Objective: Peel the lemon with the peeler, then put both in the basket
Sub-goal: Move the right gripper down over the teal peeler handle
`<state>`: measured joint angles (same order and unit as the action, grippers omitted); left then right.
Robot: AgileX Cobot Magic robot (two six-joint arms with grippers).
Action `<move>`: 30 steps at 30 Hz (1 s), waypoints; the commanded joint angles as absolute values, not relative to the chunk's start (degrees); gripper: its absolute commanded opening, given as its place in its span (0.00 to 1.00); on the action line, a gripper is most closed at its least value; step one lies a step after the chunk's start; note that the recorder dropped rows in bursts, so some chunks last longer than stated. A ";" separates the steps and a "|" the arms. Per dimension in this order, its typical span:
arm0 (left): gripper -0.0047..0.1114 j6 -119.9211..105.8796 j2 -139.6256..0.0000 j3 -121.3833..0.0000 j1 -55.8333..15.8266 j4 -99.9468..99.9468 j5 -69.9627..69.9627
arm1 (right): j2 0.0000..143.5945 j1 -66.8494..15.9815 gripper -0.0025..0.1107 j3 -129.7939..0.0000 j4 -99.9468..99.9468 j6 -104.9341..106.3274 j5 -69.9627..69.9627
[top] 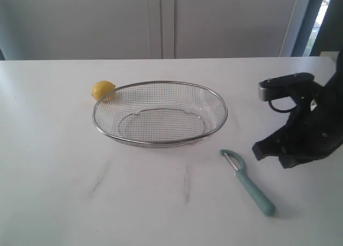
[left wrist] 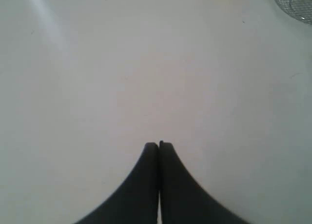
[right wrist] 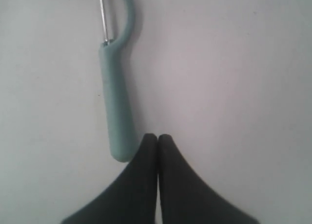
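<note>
Left gripper point(left wrist: 159, 145) and right gripper point(right wrist: 157, 136) are held closed and empty, the right stationed just beside the peeler point(right wrist: 116, 112) handle, presumably for pickup.

No readable text, labels, brands or numbers anywhere in views.

The basket point(top: 213, 111) sits on the table point(top: 53, 176); the lemon point(top: 103, 90) lies by its far-left rim (outside it), the peeler point(top: 249, 184) apart to its near right.
</note>
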<state>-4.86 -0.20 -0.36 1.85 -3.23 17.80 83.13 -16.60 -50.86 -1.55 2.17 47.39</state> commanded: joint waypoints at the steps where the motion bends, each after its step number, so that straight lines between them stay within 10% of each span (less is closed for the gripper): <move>1: 0.04 -4.52 0.00 0.00 1.54 -3.21 17.65 | 86.44 -19.42 0.02 -51.51 -2.57 2.81 42.06; 8: 0.04 -4.52 0.00 0.00 1.54 -3.21 17.65 | 90.86 -21.75 0.03 -51.51 -3.96 2.81 38.23; 18: 0.04 -4.52 0.00 0.00 1.54 -3.21 17.65 | 94.61 -21.75 0.32 -51.51 -3.96 2.81 38.23; 30: 0.04 -4.52 0.00 0.00 1.54 -3.21 17.65 | 97.85 -21.75 0.33 -51.29 -3.96 2.81 37.54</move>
<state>-4.86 -0.20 -0.36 1.85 -3.23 17.80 97.22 -21.67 -51.31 -4.02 2.47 38.17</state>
